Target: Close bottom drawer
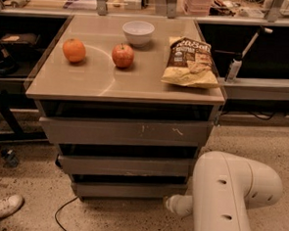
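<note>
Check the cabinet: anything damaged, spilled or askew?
Nothing spilled or tipped. The top drawer front has white scratch marks; the chip bag lies close to the right edge of the tabletop. The pincer sits low by the right corner of the bottom drawer.

The bottom drawer (130,190), narrowest with a plain grey-beige front, sits level just above the floor, the gripper (171,203) beside its right corner.

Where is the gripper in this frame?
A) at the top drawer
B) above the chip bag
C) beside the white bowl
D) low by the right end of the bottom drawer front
D: the gripper sits near the floor at the right end of the bottom drawer front.
</note>
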